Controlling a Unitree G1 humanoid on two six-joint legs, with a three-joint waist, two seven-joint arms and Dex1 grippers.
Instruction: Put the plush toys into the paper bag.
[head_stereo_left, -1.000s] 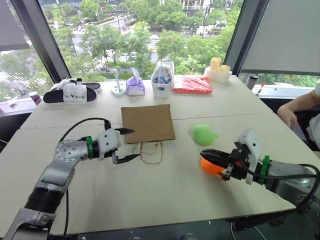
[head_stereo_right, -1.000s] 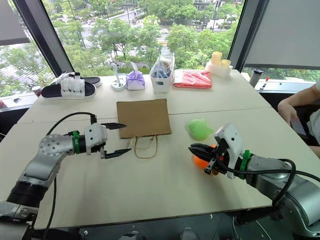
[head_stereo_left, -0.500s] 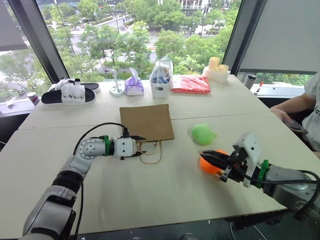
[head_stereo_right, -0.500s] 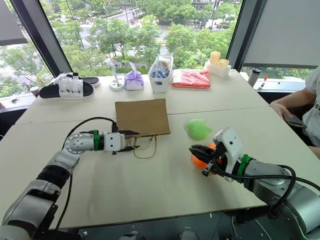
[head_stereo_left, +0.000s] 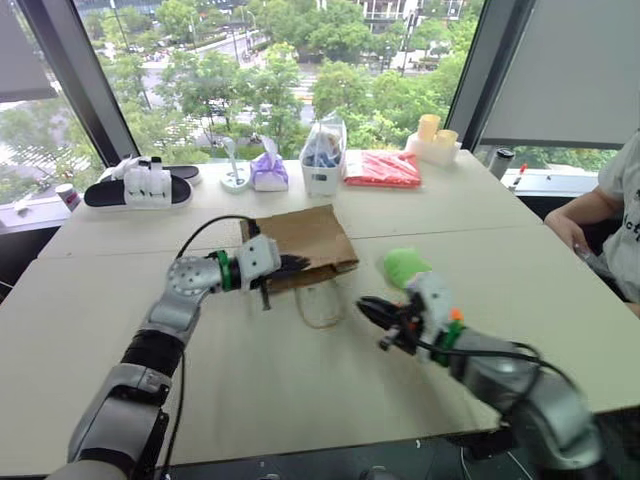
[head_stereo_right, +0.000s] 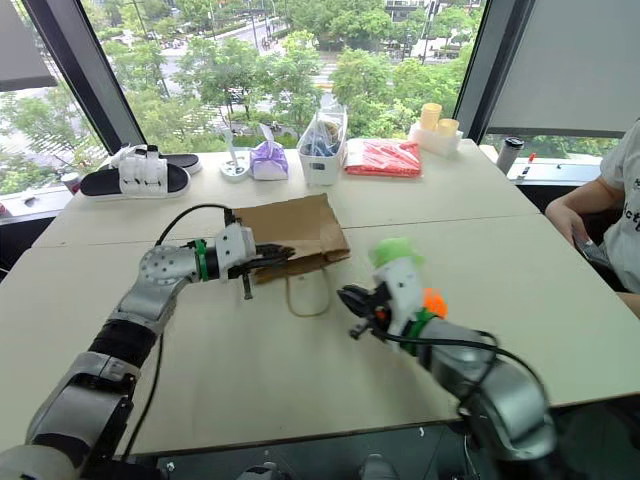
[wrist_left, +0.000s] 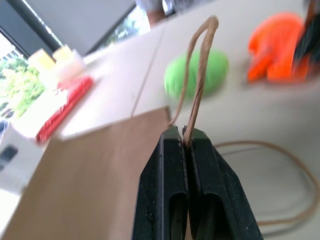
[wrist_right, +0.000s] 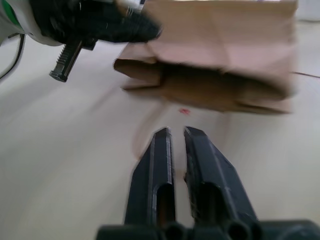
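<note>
Left gripper (wrist_left: 186, 137) is clenched on one cord handle (wrist_left: 199, 75) of the paper bag (head_stereo_left: 305, 240); the cord loops up out of the pinched black fingers. The bag's near edge is lifted off the table (head_stereo_left: 300, 400) at the gripper, mouth slightly parted, the far end still on the surface. The second handle loop (head_stereo_left: 318, 308) hangs down to the tabletop below the mouth. Right gripper (wrist_right: 175, 145) has its fingers nearly together with a thin gap, nothing between them; it points toward the bag's mouth from just in front. Green plush toy (head_stereo_left: 404, 264) sits on the table behind the right wrist, to the right of the bag. Orange plush toy (head_stereo_right: 433, 300) lies just beside the right arm, apart from the fingers. Along the window edge: a sandal (head_stereo_left: 138, 190), a purple pouch (head_stereo_left: 269, 172), a clear bag (head_stereo_left: 323, 152), a red packet (head_stereo_left: 384, 170). A person's arm (head_stereo_left: 590, 215) at the far right.
</note>
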